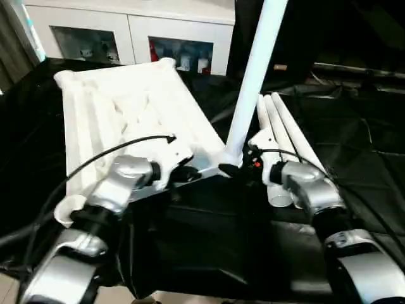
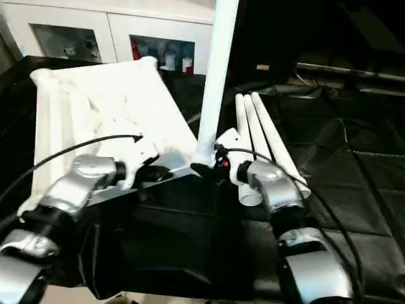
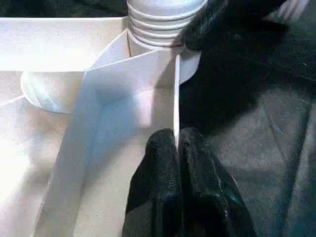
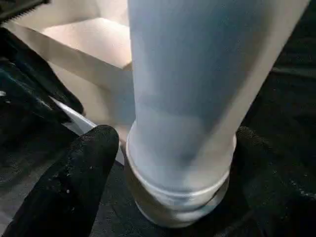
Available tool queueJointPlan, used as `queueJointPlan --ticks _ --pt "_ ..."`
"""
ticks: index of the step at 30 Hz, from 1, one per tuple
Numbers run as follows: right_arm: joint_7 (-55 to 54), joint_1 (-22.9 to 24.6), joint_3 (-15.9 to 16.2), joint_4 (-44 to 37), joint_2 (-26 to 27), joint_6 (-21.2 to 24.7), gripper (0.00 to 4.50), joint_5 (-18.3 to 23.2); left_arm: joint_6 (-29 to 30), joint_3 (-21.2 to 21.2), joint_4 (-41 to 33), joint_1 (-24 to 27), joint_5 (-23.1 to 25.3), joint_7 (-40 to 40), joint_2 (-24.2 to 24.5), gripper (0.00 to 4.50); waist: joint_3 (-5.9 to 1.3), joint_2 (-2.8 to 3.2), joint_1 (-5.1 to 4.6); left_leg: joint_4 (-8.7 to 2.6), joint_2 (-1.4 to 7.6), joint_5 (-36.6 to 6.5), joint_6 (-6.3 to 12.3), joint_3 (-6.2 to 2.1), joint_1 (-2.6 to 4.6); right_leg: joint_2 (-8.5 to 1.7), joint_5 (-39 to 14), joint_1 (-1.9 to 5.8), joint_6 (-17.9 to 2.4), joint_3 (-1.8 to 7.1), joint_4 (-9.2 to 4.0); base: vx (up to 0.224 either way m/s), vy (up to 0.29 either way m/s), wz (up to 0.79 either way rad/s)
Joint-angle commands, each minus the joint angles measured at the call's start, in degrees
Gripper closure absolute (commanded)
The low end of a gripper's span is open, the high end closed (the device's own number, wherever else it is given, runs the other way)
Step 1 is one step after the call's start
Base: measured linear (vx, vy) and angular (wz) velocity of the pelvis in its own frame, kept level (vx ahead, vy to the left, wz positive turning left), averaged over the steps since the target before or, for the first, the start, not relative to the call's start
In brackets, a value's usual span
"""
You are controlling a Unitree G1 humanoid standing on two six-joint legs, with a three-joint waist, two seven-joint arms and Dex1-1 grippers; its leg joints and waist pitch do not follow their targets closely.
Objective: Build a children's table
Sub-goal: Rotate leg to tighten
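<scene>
Left eye view: a robot works on a white plastic table lying upside down on a black cloth.

Nearest are the two silver arms. The left gripper (image 1: 183, 172) has its two black fingers (image 3: 170, 163) pressed tight together, pinching the thin near edge wall of the white plastic rectangular tabletop (image 1: 126, 107). The right gripper (image 1: 229, 170) has its fingers (image 4: 81, 173) spread wide, one on each side of the bottom of a long white tapered tube leg (image 1: 253, 76). That leg stands up in the round corner socket (image 3: 160, 29) at the near right corner. Just beside it, three more white tube legs (image 1: 285, 136) lie side by side on the black cloth (image 1: 367, 152). Farther back stands a white cabinet with glass doors (image 1: 133, 38).
</scene>
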Motion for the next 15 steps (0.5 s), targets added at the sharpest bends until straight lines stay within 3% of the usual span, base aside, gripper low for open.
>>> queueJointPlan --ticks 1,12,15 --pt "2.14 1.06 -0.3 -2.36 -0.55 1.33 0.94 1.74 -0.19 -0.58 -0.04 1.26 -0.89 -1.84 0.44 4.5 -3.32 -0.05 0.15 -3.23 1.43 -7.01 4.49 0.13 0.11 -4.29 -3.84 3.32 -13.86 2.76 -3.46 0.0 0.0 0.0" --pt "3.35 3.12 0.53 -4.7 0.18 3.47 1.7 2.23 0.38 -0.72 -1.18 2.27 -1.08 -2.65 0.95 4.5 -3.35 -0.14 0.19 -3.24 1.42 -6.79 3.84 0.13 0.2 -4.26 -4.41 3.29 -13.49 2.78 -3.45 0.0 0.0 0.0" --pt "-2.08 3.81 -0.15 -4.26 1.91 4.29 1.74 1.6 2.07 -0.06 -0.02 1.67 0.02 1.72 -0.26 4.5 -3.26 -0.24 0.13 -3.26 1.37 -6.82 3.72 0.15 0.17 -4.31 -4.83 3.28 -13.34 2.79 -3.54 0.0 0.0 0.0"
